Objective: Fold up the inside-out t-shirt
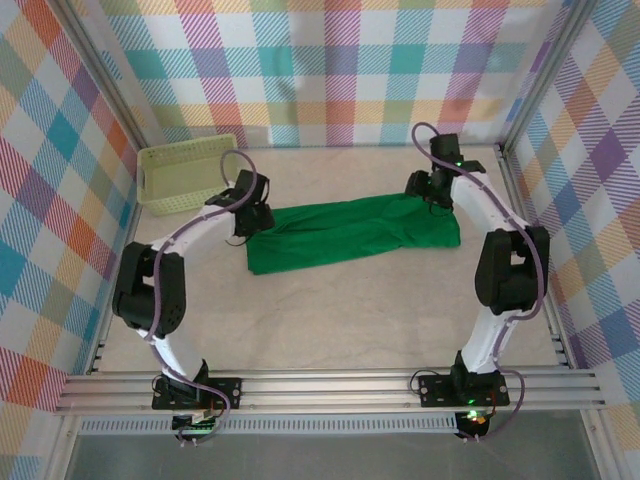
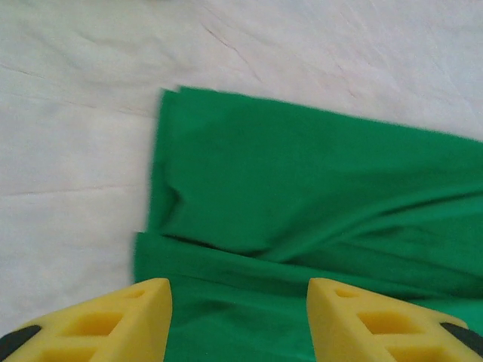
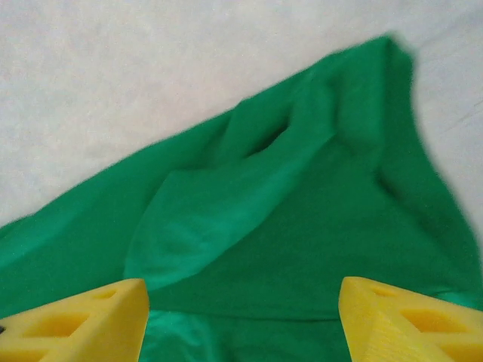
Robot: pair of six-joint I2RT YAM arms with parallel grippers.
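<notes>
The inside-out t-shirt lies on the table as a long green band, folded lengthwise with layered edges. My left gripper hovers over its left end, and my right gripper over its far right end. In the left wrist view the left gripper is open, its yellow fingers apart above the t-shirt with nothing between them. The right gripper is also open above wrinkled cloth, gripping nothing.
A pale yellow-green lattice basket stands at the back left, just beyond the left arm. The pale table cloth runs bare in front of the t-shirt. Checked walls close in the back and both sides.
</notes>
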